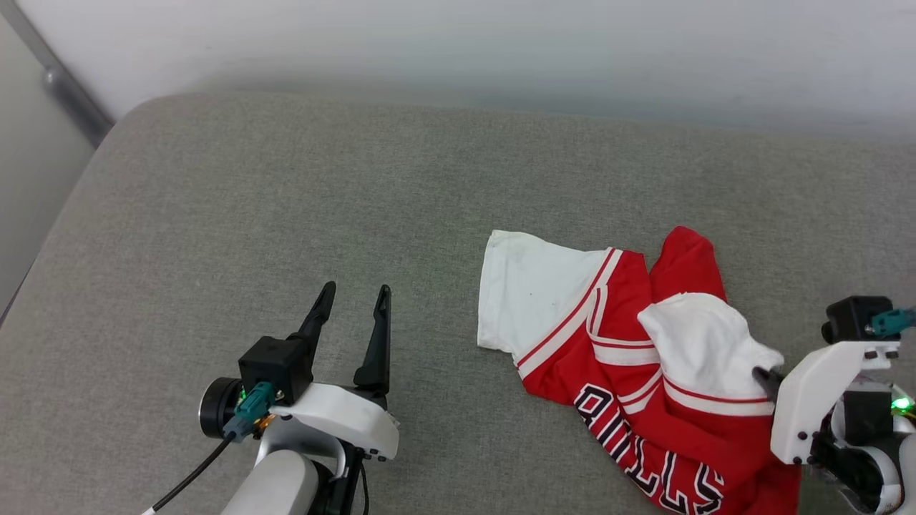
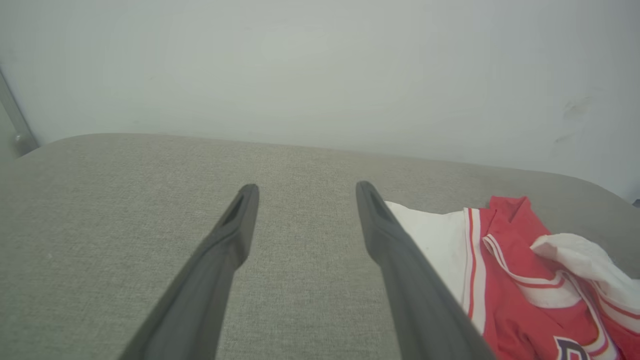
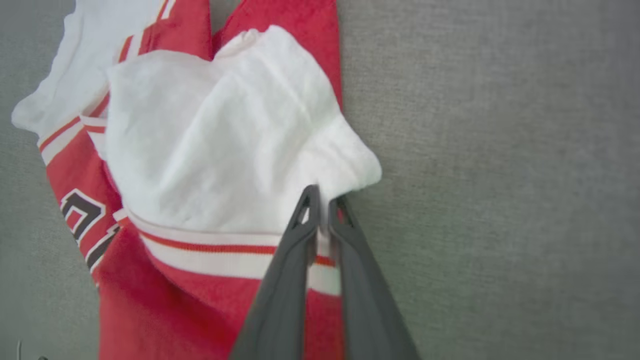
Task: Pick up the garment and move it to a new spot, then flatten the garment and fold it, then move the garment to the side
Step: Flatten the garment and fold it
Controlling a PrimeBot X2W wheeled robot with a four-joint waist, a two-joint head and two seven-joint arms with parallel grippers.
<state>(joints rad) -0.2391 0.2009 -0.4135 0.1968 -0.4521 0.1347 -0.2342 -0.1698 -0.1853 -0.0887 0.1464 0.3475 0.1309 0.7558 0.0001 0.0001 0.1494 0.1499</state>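
The garment (image 1: 630,357), a red jersey with white sleeves, striped trim and black lettering, lies crumpled on the grey cushion at the right of the head view. My right gripper (image 1: 764,377) is shut on the edge of its bunched white sleeve (image 3: 225,145); the right wrist view has both fingers pinched together on that cloth (image 3: 324,200). My left gripper (image 1: 354,297) stands open at the lower left, apart from the garment, nothing between its fingers (image 2: 240,220). In the left wrist view the garment (image 2: 510,270) lies just right of the right finger.
The grey cushion (image 1: 286,193) stretches wide to the left and back of the garment. A pale wall (image 1: 501,50) runs along its far edge. A grey metal bar (image 1: 64,86) slants at the far left corner.
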